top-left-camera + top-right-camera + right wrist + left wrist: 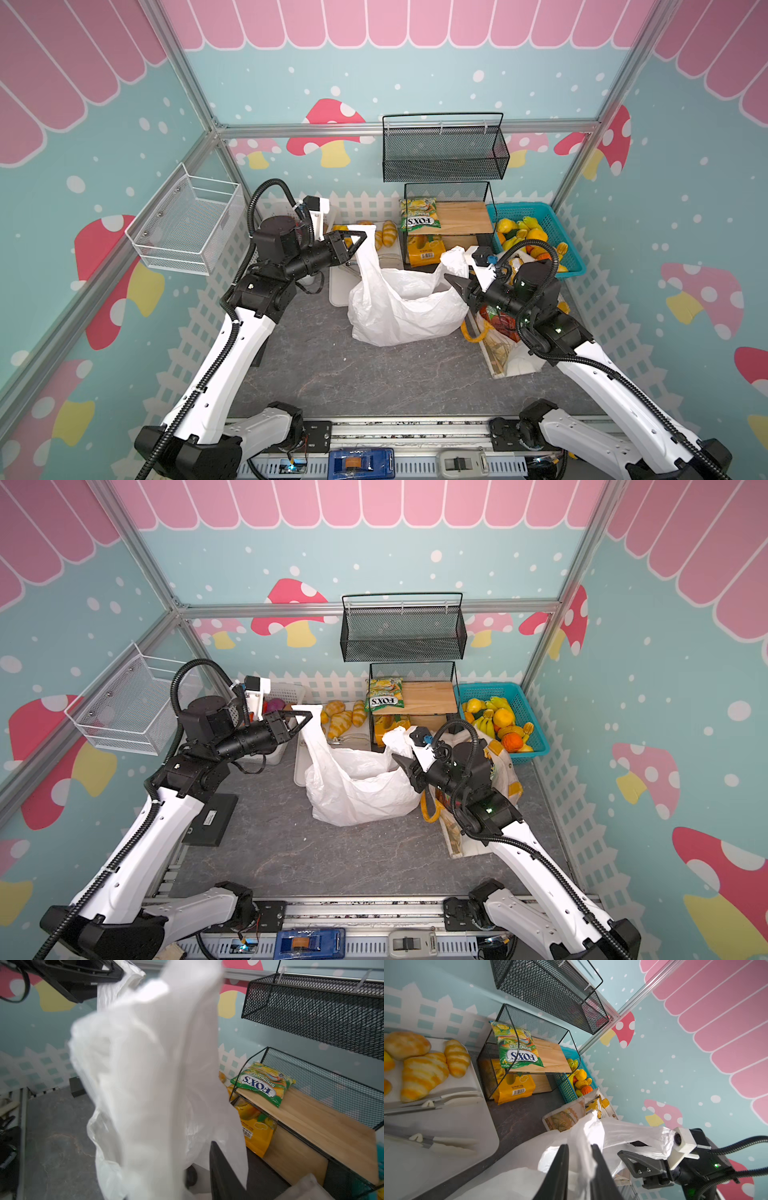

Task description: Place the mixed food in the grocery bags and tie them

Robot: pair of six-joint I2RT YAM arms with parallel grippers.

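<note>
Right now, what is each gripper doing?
Left gripper: slightly open around a handle of the thin white plastic carrier bag.
Right gripper: against the other handle; grip unclear.

Bright, even light; wide-angle bending at edges; white bag [149,1076] seemingly motion-blurred.

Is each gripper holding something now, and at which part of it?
The left gripper has one handle of the white plastic bag between its fingers. The right gripper is at the other handle; whether it grips it cannot be told.
</note>
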